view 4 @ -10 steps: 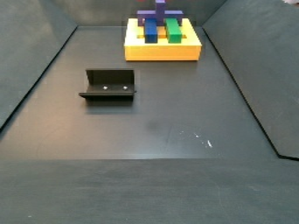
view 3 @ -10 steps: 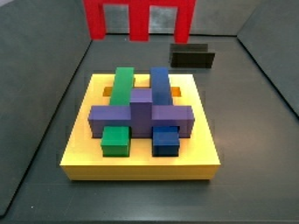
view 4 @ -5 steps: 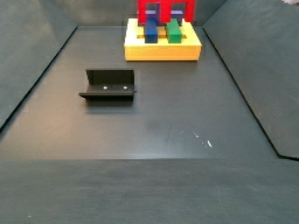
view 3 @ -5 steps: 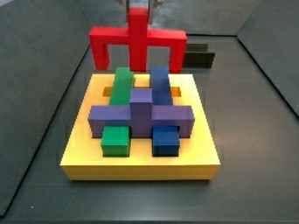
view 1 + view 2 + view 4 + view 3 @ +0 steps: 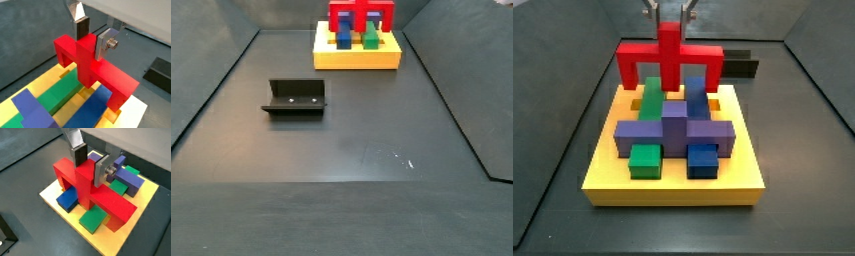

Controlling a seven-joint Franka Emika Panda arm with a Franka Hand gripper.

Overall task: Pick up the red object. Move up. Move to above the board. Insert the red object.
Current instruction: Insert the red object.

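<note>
The gripper (image 5: pixel 671 10) is shut on the upright stem of the red object (image 5: pixel 671 60) and holds it low over the far end of the board (image 5: pixel 673 190). In both wrist views the silver fingers clamp the stem from two sides; the gripper (image 5: pixel 92 39) and the red object (image 5: pixel 90 62) show in one, the gripper (image 5: pixel 89 168) and the red object (image 5: pixel 87 193) in the other. The red legs hang down around the far ends of the green bar (image 5: pixel 652 95) and blue bar (image 5: pixel 696 95). I cannot tell whether they touch. The purple block (image 5: pixel 673 130) lies across the bars nearer the front.
The fixture (image 5: pixel 295 97) stands on the dark floor well away from the board (image 5: pixel 357 58). In a side view the fixture (image 5: pixel 743 66) sits behind the red object, partly hidden. Grey walls enclose the floor.
The gripper has brought the red object down from high above the board's far end to just over it, legs now around the green and blue bars.
</note>
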